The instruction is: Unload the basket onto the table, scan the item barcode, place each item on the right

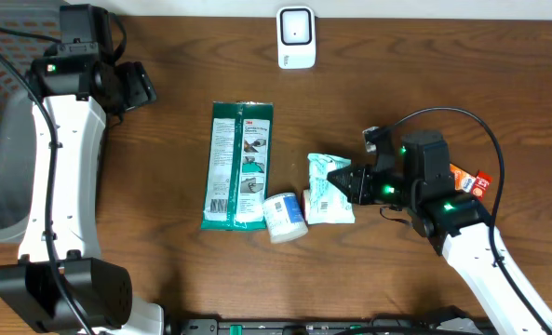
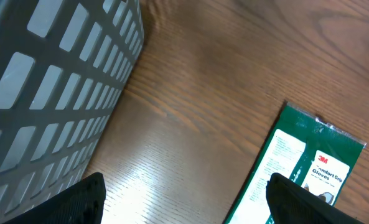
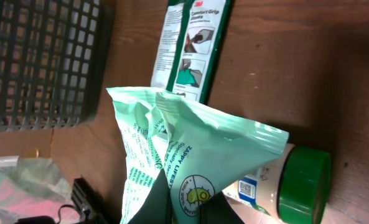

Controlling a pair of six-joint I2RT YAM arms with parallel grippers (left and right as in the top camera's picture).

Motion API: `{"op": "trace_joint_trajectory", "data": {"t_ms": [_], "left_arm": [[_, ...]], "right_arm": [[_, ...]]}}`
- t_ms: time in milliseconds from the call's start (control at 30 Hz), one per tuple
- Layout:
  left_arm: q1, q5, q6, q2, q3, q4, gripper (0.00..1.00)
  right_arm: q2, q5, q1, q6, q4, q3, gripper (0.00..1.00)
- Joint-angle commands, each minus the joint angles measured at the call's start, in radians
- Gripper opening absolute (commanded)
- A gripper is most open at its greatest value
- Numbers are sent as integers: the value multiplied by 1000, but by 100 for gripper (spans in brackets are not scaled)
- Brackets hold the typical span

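Observation:
A pale green wipes pouch (image 1: 327, 189) is held up above the table's middle, and my right gripper (image 1: 347, 182) is shut on its right end. In the right wrist view the pouch (image 3: 172, 137) rises crumpled from between the closed fingers of the right gripper (image 3: 193, 200). The white barcode scanner (image 1: 295, 37) stands at the far edge, well apart from the pouch. My left gripper (image 1: 138, 87) hangs open at the upper left with nothing in it. In its own view the left gripper (image 2: 187, 205) shows bare wood between its fingers (image 2: 78, 199).
A green 3M gloves pack (image 1: 240, 166) lies left of the pouch. A white jar with a green lid (image 1: 285, 216) lies beneath the raised pouch. A grey mesh basket (image 1: 1, 140) sits at the left edge. A red-orange packet (image 1: 469, 180) lies behind the right arm.

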Motion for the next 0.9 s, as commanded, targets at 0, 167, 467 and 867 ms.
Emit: {"op": "trace_joint_trajectory", "data": {"t_ms": [0,167,467,867], "left_arm": [[6,-16,6,-16,4,-2,82],[6,-16,6,-16,4,-2,82],[6,-16,6,-16,4,-2,82],[6,-16,5,-16,4,-2,82]], "right_arm": [[-16,37,6,11,5,3,1],[-16,137,6,-40,2,3,1],[2,245,6,-304,4,0,1],[7,240,5,-307,51,0,1]]}}
